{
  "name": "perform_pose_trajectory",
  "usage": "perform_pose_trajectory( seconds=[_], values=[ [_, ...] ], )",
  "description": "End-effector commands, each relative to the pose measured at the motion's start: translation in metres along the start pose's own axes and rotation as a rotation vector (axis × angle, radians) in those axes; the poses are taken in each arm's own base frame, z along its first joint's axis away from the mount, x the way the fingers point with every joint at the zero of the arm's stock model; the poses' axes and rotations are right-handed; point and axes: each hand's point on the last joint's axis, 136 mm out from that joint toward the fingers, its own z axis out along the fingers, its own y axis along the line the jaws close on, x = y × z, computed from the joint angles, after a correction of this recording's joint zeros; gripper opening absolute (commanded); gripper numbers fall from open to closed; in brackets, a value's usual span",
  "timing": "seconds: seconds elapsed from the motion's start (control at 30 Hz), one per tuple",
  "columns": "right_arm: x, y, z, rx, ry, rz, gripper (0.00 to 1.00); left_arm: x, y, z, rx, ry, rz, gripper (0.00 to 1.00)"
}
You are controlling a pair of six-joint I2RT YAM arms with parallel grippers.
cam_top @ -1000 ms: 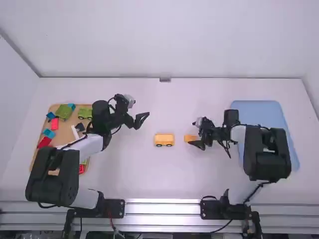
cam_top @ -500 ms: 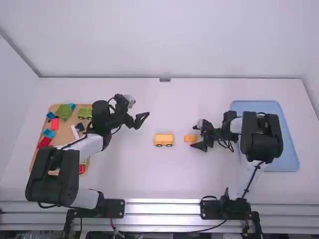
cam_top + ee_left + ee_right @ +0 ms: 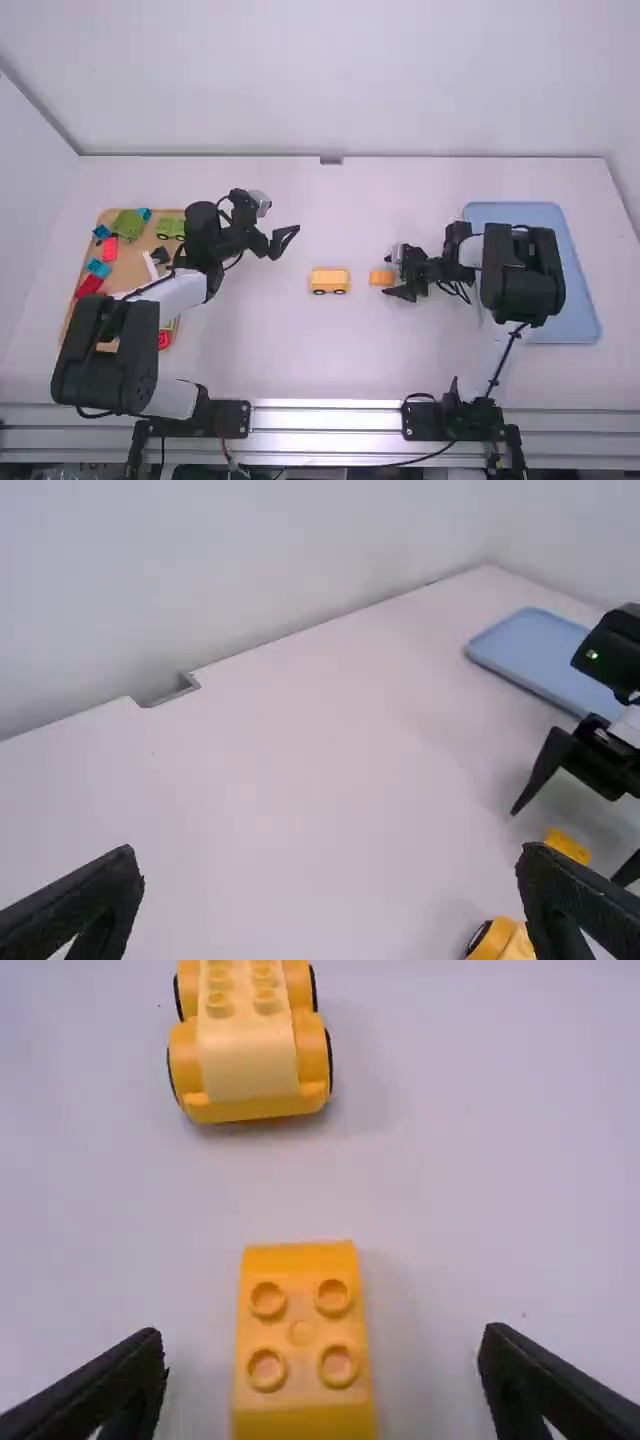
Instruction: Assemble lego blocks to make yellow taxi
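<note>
Pointing its long axis at the toy car (image 3: 330,281), the yellow block (image 3: 376,278) lies on the table (image 3: 330,350) by the right gripper (image 3: 390,272) in the high view. In the left wrist view, the left gripper's (image 3: 330,865) fingers stand apart. In the right wrist view, spread fingers flank the lengthwise block.

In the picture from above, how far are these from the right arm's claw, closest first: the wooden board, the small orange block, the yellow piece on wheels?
From the right gripper:
1. Small orange block: by its fingertips.
2. Yellow wheeled piece: mid-table.
3. Wooden board: far left.
</note>
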Motion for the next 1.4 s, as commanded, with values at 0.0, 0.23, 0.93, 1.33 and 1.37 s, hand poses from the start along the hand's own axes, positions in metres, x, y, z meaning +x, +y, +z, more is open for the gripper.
perform_pose_trajectory(
  seconds=[0.0,0.23,0.93,1.33,1.37],
  values=[
    [0.003,0.002,0.008,-0.015,-0.068,0.029,0.89,0.003,-0.003,0.000,0.014,0.003,-0.006,0.99],
    [0.005,0.000,0.000,0.008,-0.113,0.035,0.85,0.002,-0.003,0.000,0.017,0.002,-0.006,0.99],
    [0.006,0.012,0.012,-0.044,-0.070,0.048,0.44,0.002,-0.001,-0.001,0.008,0.002,-0.007,0.99],
    [-0.008,0.005,0.006,-0.071,-0.082,0.112,0.27,0.023,-0.025,-0.002,0.149,0.058,0.079,0.99],
    [-0.010,0.004,0.004,-0.080,-0.068,0.124,0.27,0.027,-0.031,-0.003,0.188,0.061,0.106,0.99]
  ],
)
